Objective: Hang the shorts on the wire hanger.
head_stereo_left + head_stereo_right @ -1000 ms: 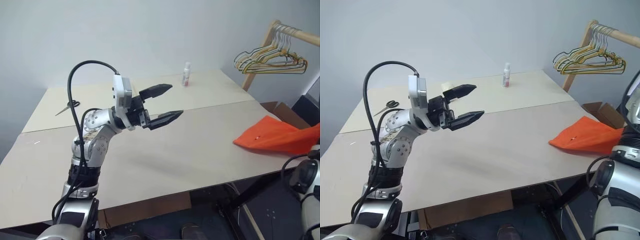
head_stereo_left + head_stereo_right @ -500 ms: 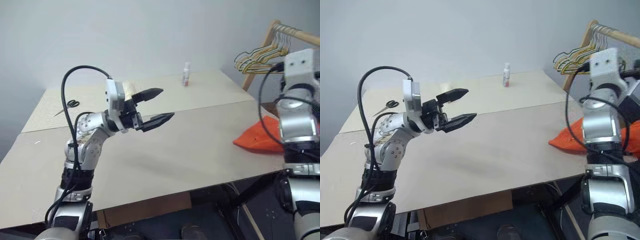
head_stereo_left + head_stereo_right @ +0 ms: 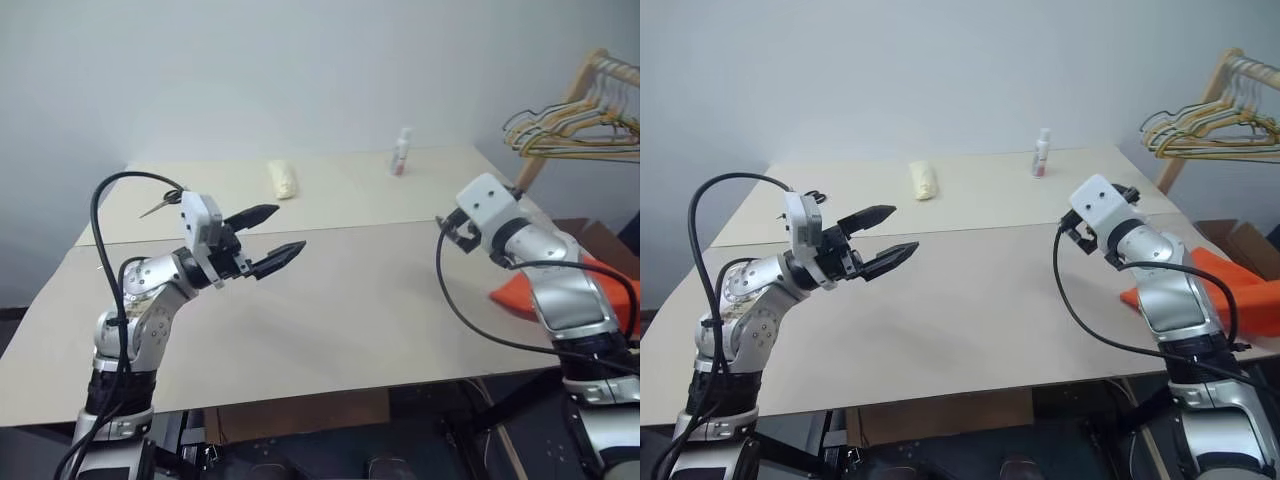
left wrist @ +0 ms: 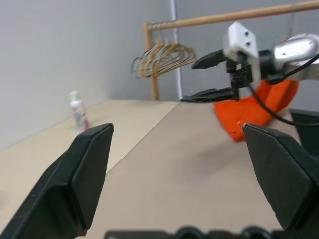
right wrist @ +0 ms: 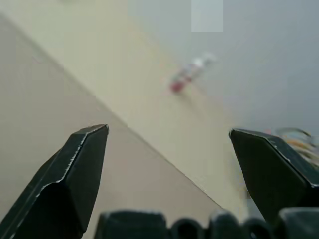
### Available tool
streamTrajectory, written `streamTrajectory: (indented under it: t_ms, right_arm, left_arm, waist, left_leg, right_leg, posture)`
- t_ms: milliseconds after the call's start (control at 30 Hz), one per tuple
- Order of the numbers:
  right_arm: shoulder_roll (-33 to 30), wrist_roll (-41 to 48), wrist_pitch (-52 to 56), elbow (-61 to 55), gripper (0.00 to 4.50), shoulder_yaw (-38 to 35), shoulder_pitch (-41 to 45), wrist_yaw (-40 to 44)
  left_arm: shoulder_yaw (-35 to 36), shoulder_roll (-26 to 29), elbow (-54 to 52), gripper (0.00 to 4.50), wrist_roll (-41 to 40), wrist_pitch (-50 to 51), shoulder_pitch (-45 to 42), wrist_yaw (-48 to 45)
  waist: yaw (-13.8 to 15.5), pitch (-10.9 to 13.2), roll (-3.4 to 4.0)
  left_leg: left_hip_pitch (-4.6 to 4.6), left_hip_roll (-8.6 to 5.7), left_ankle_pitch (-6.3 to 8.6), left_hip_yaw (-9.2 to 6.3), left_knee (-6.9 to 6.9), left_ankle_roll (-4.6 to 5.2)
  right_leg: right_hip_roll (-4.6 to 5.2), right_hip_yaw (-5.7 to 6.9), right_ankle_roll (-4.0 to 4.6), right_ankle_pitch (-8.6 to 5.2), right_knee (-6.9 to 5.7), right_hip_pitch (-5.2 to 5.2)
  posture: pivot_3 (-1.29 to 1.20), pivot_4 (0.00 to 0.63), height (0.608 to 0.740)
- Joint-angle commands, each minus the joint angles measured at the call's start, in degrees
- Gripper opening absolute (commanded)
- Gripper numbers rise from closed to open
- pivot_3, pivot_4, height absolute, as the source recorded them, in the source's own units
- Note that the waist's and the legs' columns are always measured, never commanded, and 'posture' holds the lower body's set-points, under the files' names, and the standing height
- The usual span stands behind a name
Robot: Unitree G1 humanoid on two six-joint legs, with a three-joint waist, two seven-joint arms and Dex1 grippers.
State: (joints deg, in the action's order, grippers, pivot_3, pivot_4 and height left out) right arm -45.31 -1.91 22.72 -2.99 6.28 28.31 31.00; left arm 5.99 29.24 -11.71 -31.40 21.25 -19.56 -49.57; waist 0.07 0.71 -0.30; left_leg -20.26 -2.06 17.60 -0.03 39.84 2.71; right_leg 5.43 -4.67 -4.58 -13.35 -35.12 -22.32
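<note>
Nearest you, your left gripper (image 3: 272,232) hangs above the near half of the table (image 3: 330,320) with its two black fingers spread wide and nothing between them, pointing across toward the right side. Your right gripper (image 4: 200,79) is raised over the table's right part, also fully spread and empty; from the head views its fingers are mostly hidden behind the white wrist camera, so go by the left wrist view for its tips.

Just beyond and beside that right arm, the shorts (image 3: 1240,290) lie in a flat orange heap at the right edge of the table, partly hidden by the forearm. Expect them to be light, limp and easy to drag; they will sag and fold from any single pinch, so take the gathered waistband, ideally with one gripper near each end, so the cloth hangs open rather than bunching. You probably cannot pick out the waistband from here, since the arm covers much of the heap.

Farther back sit a pale roll (image 3: 284,178), scissors (image 3: 158,206) and a small bottle (image 3: 401,155). At the far right, a bunch of hangers (image 3: 575,135) hangs from a wooden rail (image 3: 612,66); you cannot tell the wire hanger apart among them.
</note>
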Motion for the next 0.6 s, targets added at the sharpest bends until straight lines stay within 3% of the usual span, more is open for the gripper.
streamTrajectory:
  t_ms: [33, 233, 600]
  right_arm:
    - [-2.6, 1.5, -3.4, -4.5, 4.48, -0.4, -2.6, 6.7]
    - [-3.5, -0.7, -4.4, -6.5, 4.48, -0.1, -7.4, 9.2]
    - [-3.2, -2.7, -3.2, -11.5, 4.48, -0.5, -12.4, 10.0]
  left_arm:
    - [1.1, 1.6, -3.6, 4.5, 0.1, -0.9, 1.6, -0.2]
    - [0.2, 3.2, -4.3, 4.5, 1.1, -0.4, 3.1, 0.2]
    - [-1.5, 3.8, -2.9, 4.5, 2.7, -0.1, 2.0, -0.7]
  waist:
    - [1.0, 0.0, -0.08]
    - [2.7, 0.2, -0.34]
    - [3.3, 0.3, -0.45]
  left_leg:
    - [0.0, 0.0, 0.0, 0.0, 0.0, 0.0]
    - [-0.05, -0.01, -0.03, -0.07, 0.0, -0.08]
    - [-0.07, 0.02, -0.1, -0.25, -0.01, -0.2]
  right_leg:
    - [0.02, 0.02, 0.01, 0.0, 0.0, -0.01]
    - [0.13, 0.19, 0.1, 0.02, 0.01, -0.03]
    - [0.1, 0.51, 0.25, 0.03, 0.01, 0.01]
  posture:
    - [0.12, 0.0, 0.74]
    - [0.13, 0.0, 0.74]
    - [0.1, 0.0, 0.74]
